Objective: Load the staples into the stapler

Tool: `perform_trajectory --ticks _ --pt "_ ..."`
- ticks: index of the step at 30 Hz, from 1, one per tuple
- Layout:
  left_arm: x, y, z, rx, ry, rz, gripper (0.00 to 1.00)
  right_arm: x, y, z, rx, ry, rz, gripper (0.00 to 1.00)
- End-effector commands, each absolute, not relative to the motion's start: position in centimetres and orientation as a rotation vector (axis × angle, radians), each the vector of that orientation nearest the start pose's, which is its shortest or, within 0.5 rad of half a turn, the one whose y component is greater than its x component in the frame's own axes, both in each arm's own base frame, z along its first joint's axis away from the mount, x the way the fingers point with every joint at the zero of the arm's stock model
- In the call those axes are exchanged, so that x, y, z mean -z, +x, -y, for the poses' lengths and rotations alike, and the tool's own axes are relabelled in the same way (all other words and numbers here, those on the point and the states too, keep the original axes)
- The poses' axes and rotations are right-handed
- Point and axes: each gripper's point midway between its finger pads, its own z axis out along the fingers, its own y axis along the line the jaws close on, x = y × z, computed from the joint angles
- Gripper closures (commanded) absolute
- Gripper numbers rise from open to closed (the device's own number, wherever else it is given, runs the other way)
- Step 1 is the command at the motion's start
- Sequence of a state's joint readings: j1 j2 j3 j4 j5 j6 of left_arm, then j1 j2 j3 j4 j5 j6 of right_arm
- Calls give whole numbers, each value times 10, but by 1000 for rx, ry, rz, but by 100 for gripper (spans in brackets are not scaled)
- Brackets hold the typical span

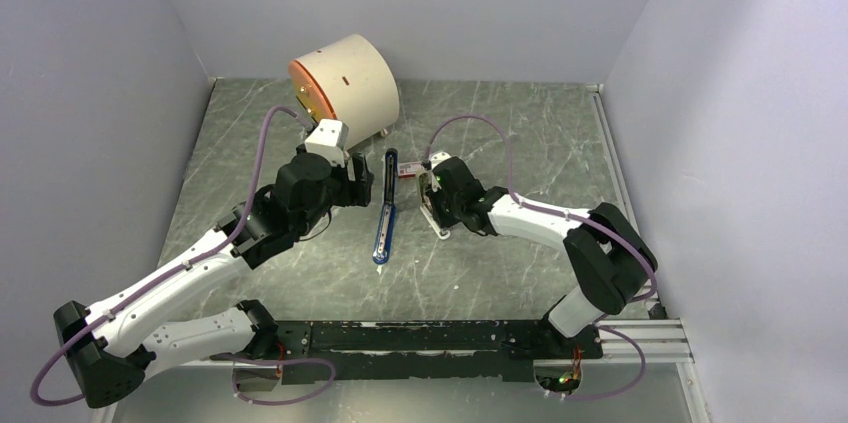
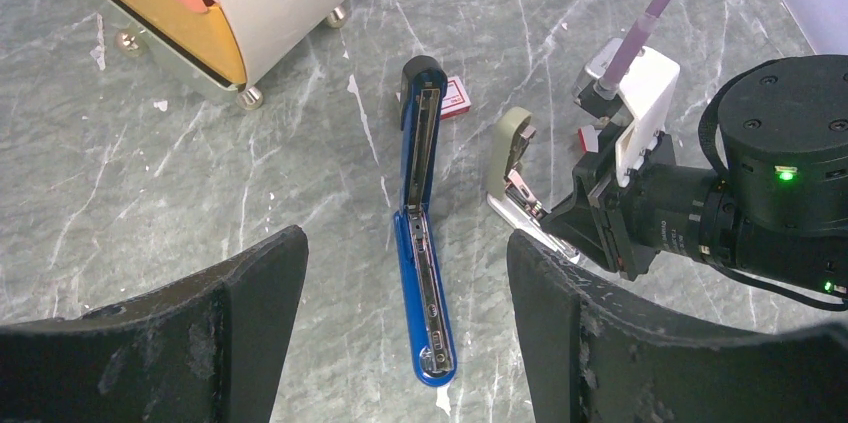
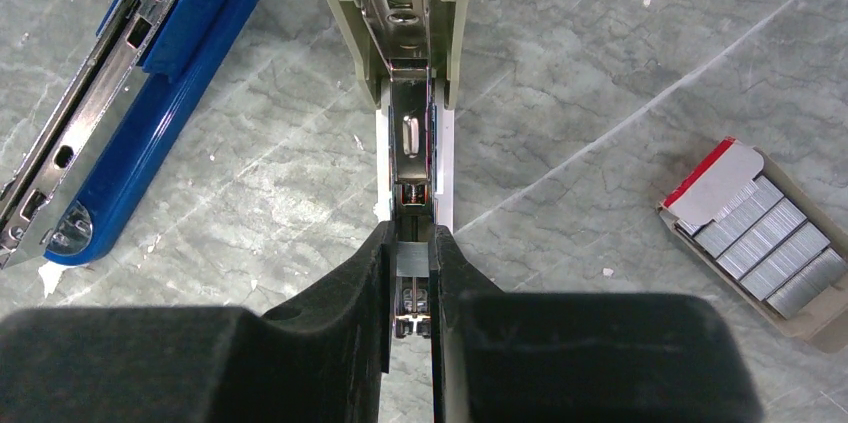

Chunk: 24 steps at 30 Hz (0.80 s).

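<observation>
The blue stapler (image 1: 386, 208) stands opened at mid-table, its top arm raised, with its silver channel facing up; it also shows in the left wrist view (image 2: 423, 233) and the right wrist view (image 3: 120, 113). My left gripper (image 1: 358, 185) is open and empty, held high to the left of the blue stapler. My right gripper (image 1: 433, 205) is shut on the staples (image 3: 412, 259), a short silvery strip pinched between the fingertips. It holds them just over the open channel of a grey-green stapler (image 3: 405, 3), to the right of the blue one.
An open box of spare staple strips (image 3: 765, 243) lies on the table; another box shows by the blue stapler's far end (image 2: 455, 98). A cream cylinder with an orange face (image 1: 345, 83) stands at the back left. The grey-green stapler (image 2: 508, 148) lies opened.
</observation>
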State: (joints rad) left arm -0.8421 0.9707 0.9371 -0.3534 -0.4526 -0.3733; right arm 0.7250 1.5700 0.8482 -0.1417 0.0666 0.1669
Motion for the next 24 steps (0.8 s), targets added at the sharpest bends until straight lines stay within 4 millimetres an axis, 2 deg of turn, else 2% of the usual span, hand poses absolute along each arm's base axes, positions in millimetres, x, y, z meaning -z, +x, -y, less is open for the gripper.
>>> perform_trajectory --ticks 1,8,13,24 --pt "-264 265 198 374 139 -1897 22 -48 288 -248 -317 -665 -2346 83" --pt "-264 266 198 371 139 -1900 22 -41 282 -249 -328 -672 -2385 78" --pt "-265 265 197 369 137 -1898 22 -42 279 -253 -358 -642 -2411 70" --pt "-267 265 196 369 132 -1893 22 -77 293 -256 -371 -509 -2365 54"
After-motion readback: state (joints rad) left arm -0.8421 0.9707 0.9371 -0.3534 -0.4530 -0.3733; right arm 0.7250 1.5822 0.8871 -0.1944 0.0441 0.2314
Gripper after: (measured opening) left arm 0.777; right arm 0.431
